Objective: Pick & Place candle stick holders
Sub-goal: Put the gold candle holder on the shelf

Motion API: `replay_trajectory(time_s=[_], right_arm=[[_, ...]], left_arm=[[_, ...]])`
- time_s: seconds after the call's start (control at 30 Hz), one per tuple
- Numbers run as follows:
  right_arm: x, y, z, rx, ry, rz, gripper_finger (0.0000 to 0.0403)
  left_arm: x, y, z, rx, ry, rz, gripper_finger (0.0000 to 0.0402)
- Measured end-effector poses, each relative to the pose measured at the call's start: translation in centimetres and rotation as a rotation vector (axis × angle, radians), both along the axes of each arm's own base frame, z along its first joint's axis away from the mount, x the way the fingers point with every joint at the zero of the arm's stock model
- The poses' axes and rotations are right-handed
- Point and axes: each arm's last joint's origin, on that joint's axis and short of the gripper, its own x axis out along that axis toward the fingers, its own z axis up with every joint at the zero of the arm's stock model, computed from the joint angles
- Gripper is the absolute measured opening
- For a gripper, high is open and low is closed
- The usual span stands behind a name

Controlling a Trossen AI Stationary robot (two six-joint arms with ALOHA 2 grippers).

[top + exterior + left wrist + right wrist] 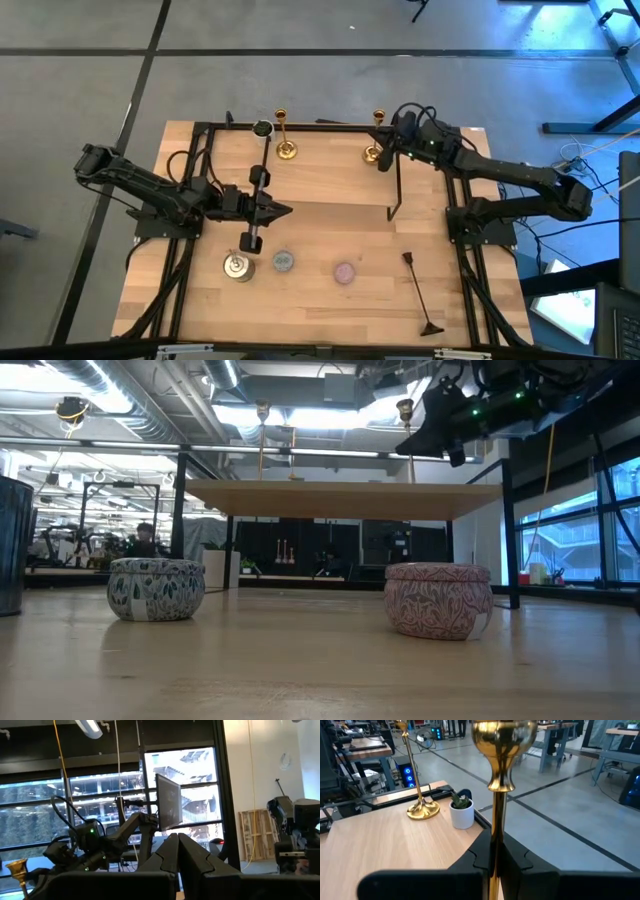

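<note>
Right wrist view alone shows the right hand [495,862] clenched on a slim shiny gold candlestick [496,795]; its twin [417,785] stands beside a white potted plant [462,811].

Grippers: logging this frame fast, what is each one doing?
Left gripper: shut, holding nothing, mid-table.
Right gripper: shut on the stem of a candle stick holder at the far edge.

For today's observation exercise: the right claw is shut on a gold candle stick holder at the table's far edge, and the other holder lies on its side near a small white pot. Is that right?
Not quite. The other holder stands upright on its flared base beside the small white pot, as the right wrist view shows. The rest holds: the right claw is shut on a gold candle stick holder at the table's far edge.
</note>
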Motion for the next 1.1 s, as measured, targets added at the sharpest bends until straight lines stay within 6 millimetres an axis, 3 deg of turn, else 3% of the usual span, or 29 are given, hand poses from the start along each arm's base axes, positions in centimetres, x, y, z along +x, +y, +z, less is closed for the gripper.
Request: replay_trajectory(time_s=[0.3, 1.1], right_arm=[[0.19, 0.99, 0.38, -0.046, 0.004, 0.0, 0.0015], [0.06, 0.95, -0.07, -0.034, 0.052, -0.04, 0.0015]], left_arm=[[-0.01, 0.0, 0.02, -0.003, -0.002, -0.001, 0.0001], [-0.27, -0.69, 0.2, 0.014, -0.023, -0.02, 0.0001]])
